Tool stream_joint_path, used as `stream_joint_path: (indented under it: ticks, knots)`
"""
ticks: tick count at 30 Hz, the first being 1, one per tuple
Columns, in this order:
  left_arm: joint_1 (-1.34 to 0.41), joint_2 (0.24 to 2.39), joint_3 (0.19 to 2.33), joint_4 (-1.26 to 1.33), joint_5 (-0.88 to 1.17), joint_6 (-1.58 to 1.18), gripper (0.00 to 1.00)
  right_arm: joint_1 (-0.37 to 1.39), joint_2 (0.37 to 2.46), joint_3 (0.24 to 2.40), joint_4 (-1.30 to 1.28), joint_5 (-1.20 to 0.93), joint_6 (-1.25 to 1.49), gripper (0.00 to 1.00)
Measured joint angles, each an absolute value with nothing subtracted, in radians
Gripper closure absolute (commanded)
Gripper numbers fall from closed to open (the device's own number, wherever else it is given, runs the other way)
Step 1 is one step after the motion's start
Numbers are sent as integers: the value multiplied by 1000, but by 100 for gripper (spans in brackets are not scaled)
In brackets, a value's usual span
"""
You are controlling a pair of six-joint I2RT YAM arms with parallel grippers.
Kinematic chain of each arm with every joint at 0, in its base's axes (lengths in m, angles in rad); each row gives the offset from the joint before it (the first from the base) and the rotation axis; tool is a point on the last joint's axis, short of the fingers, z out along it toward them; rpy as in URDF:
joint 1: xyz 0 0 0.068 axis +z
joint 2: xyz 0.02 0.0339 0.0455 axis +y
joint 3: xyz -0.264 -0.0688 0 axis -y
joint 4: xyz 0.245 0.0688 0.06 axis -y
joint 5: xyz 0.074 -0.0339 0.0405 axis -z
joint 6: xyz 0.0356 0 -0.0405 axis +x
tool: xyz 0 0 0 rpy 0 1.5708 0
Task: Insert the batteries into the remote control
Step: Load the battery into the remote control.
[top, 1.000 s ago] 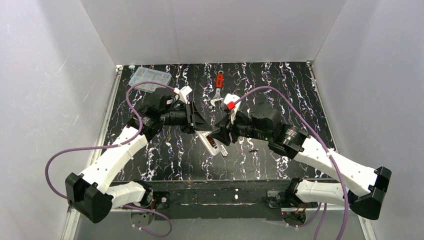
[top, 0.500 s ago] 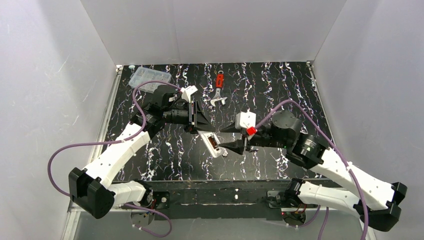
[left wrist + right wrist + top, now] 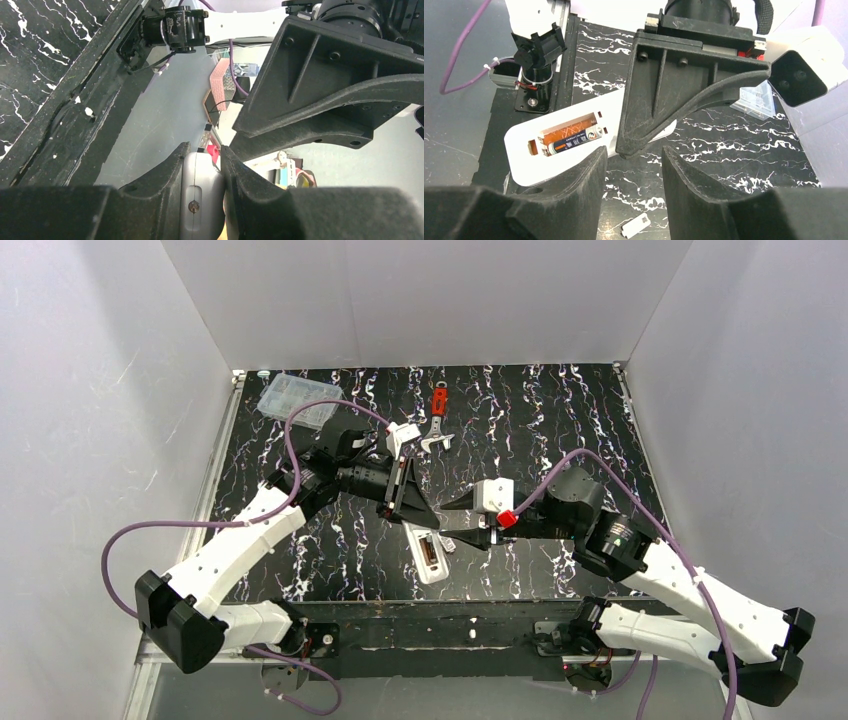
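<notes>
The white remote control (image 3: 427, 562) is tilted over the table with its reddish recess (image 3: 432, 552) facing up. My left gripper (image 3: 418, 518) is shut on its far end; the left wrist view shows that grey-white end (image 3: 200, 195) pinched between the fingers (image 3: 165, 175). In the right wrist view, one battery (image 3: 574, 141) lies in the orange recess of the remote control (image 3: 524, 165). My right gripper (image 3: 445, 521) hangs open just right of the remote, nothing between its fingers (image 3: 569, 190). A small loose white piece (image 3: 636, 226) lies on the table below it.
A clear plastic compartment box (image 3: 298, 397) sits at the back left corner. A red-handled wrench (image 3: 437, 418) lies at the back centre. White walls close in the black marbled table (image 3: 560, 420) on three sides.
My right gripper has pulled back to the right, away from the remote. My left gripper has carried the remote right and toward the near edge, and its free end now points nearer.
</notes>
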State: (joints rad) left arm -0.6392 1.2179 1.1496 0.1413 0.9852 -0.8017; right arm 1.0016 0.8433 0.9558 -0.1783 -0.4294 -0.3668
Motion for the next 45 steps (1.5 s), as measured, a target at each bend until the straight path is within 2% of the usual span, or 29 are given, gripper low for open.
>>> stream_joint_path:
  ticks: [9, 24, 45]
  knots:
    - [-640, 1224, 1155, 79, 979, -757, 100, 1002, 835, 934, -121, -453, -344, 58]
    - [-640, 1240, 1161, 50, 960, -743, 100, 1002, 830, 933, -91, -557, -338, 56]
    - [-640, 1240, 1161, 46, 950, -739, 100, 1002, 892, 901, -44, -629, -318, 62]
